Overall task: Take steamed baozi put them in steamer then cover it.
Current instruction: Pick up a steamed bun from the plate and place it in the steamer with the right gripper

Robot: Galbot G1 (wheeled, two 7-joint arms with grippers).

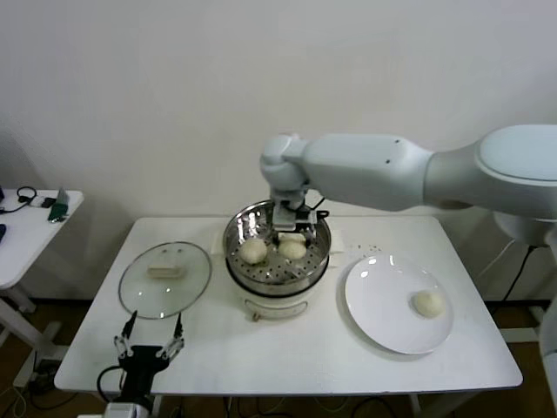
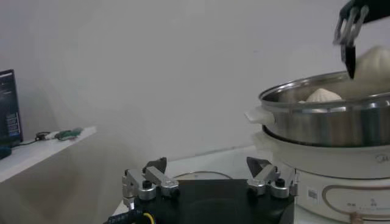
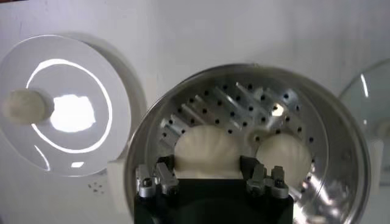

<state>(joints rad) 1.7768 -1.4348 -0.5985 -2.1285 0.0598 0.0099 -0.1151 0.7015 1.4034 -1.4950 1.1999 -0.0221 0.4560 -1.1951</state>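
The steamer stands mid-table on its white base. One baozi lies on its perforated tray. My right gripper hangs over the pot, shut on a second baozi. In the right wrist view that baozi sits between the fingers, above the tray, beside the lying one. A third baozi lies on the white plate. A fourth is not visible. The cover lies flat left of the steamer. My left gripper is parked open at the table's front left.
The plate with its bun is right of the steamer. A white side table with small items stands at the far left. The left wrist view shows the pot's side and the held bun above its rim.
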